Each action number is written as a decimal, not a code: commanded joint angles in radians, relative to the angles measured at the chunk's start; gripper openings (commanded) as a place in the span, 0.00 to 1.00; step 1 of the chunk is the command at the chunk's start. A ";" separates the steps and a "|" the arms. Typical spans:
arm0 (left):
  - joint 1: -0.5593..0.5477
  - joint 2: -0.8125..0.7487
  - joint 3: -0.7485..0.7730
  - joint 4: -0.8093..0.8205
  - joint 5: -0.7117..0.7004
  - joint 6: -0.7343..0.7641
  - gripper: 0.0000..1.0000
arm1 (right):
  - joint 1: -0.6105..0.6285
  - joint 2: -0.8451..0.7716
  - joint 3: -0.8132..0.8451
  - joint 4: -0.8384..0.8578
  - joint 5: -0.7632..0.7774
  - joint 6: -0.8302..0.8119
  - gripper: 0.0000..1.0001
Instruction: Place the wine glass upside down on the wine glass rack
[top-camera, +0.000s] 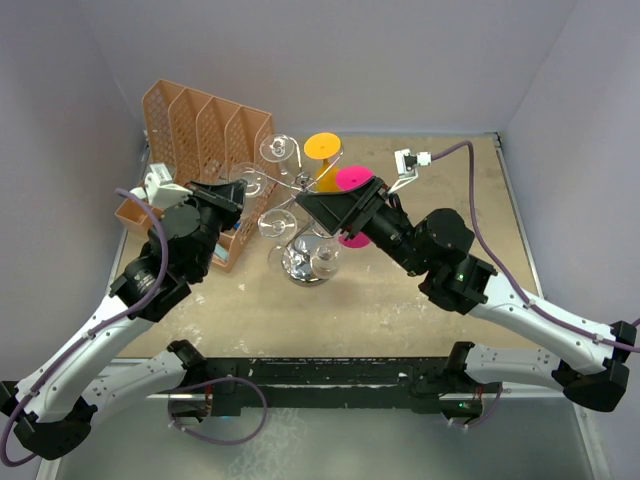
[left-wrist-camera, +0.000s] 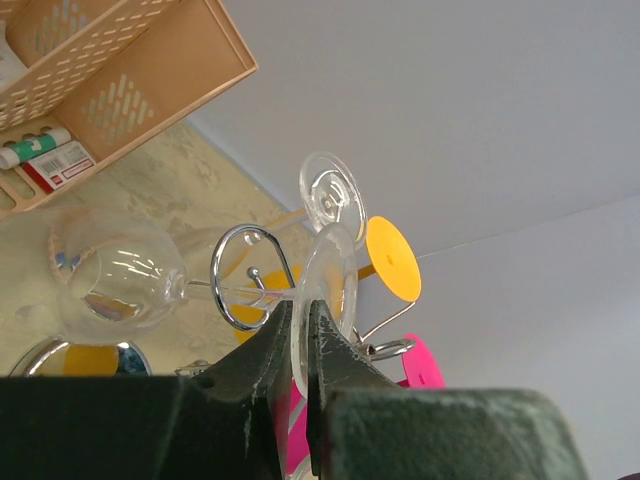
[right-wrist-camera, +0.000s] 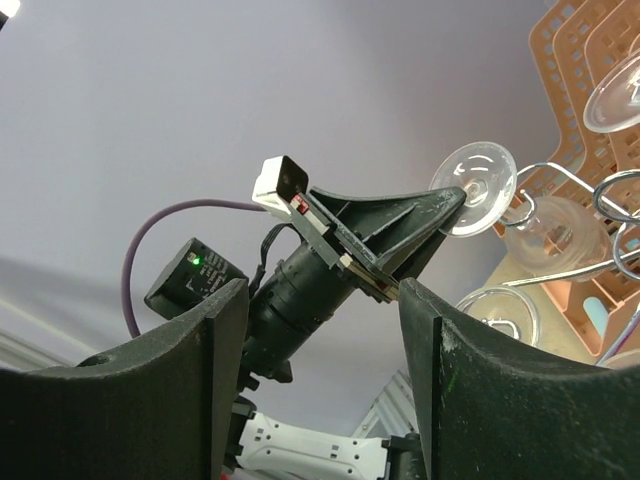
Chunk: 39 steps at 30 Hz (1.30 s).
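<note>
The chrome wine glass rack (top-camera: 312, 262) stands mid-table on its shiny round base. My left gripper (top-camera: 243, 187) is shut on the round foot of a clear wine glass (top-camera: 277, 222). In the left wrist view the fingers (left-wrist-camera: 301, 305) pinch the foot (left-wrist-camera: 330, 270). The stem lies in a scroll arm (left-wrist-camera: 215, 290), and the bowl (left-wrist-camera: 115, 285) hangs on the far side. My right gripper (top-camera: 318, 203) is open and empty just right of the rack top. In its own view (right-wrist-camera: 322, 290) it faces the left gripper and the held glass (right-wrist-camera: 475, 185).
The orange plastic file organizer (top-camera: 205, 130) stands behind the left arm. Three other clear glasses (top-camera: 278, 150), an orange glass (top-camera: 322, 146) and a pink glass (top-camera: 352, 180) hang on the rack. Grey walls close in the back and both sides.
</note>
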 joint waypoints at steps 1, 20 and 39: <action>0.009 -0.014 0.025 0.027 0.006 0.027 0.05 | 0.003 -0.002 0.040 0.005 0.044 0.009 0.63; 0.009 0.011 0.020 -0.036 0.018 0.021 0.12 | 0.003 -0.026 0.046 -0.093 0.136 0.073 0.59; 0.009 0.062 0.157 -0.200 0.080 0.108 0.42 | 0.003 -0.140 0.026 -0.305 0.249 0.066 0.67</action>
